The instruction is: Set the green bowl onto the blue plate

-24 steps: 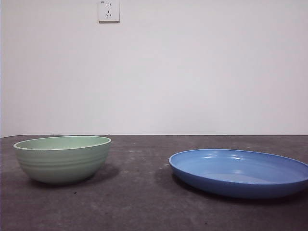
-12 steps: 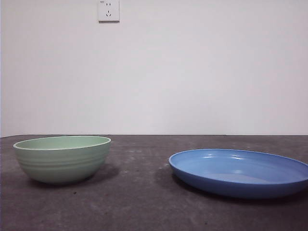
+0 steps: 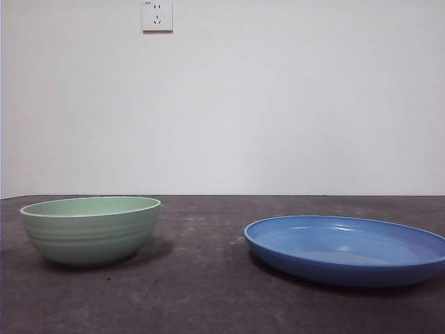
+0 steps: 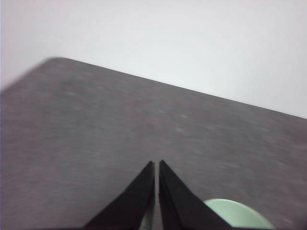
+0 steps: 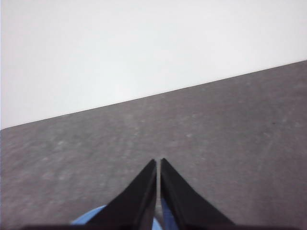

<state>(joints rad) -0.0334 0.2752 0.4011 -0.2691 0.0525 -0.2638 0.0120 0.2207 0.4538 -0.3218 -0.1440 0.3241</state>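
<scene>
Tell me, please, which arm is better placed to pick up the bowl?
Probably left: the left gripper, jaws shut, has the bowl ahead of it and well below, while the right gripper hangs high and short of the plate.

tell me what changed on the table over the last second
Nothing visibly changed. The green bowl sits on the table apart from the blue plate, just as before, and no arm has come into the front view. Both grippers, left and right, are shut and hold nothing.
</scene>
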